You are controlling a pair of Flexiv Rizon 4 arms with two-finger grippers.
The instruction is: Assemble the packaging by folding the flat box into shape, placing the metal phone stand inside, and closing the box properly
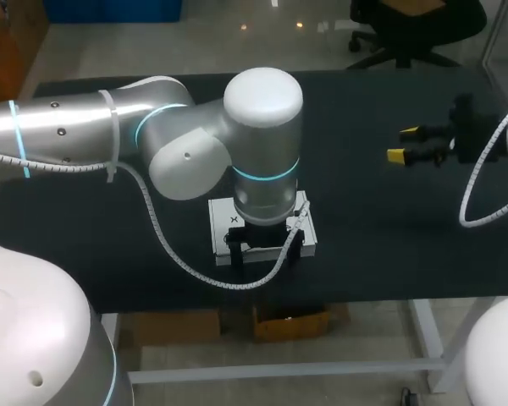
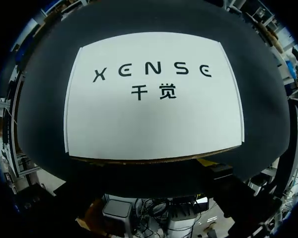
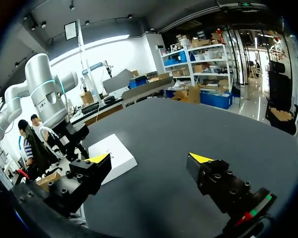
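The left pincer [image 1: 265, 247] is hanging straight down from the left arm [image 1: 152, 127], which is reaching in past the middle. Its fingers are standing well apart at the near side of the box [image 1: 223, 224] and gripping nothing. The right pincer [image 1: 404, 144] is hovering wide open and empty over the far right part of the table [image 1: 364, 237], well apart from the box.

The box is lying close to the table's near edge, about midway along it. It is looking fully folded, with its white lid [image 2: 154, 114] lying flat on top. The phone stand is showing nowhere on the table, so it is probably inside already, though that cannot be confirmed. A thin brown strip [image 2: 154, 159] is showing along the lid's near side, so the front flap may be waiting for a final press or tuck.

The printed top is facing up, reading upright from the near edge. The long axis is running roughly along that edge, slightly skewed.
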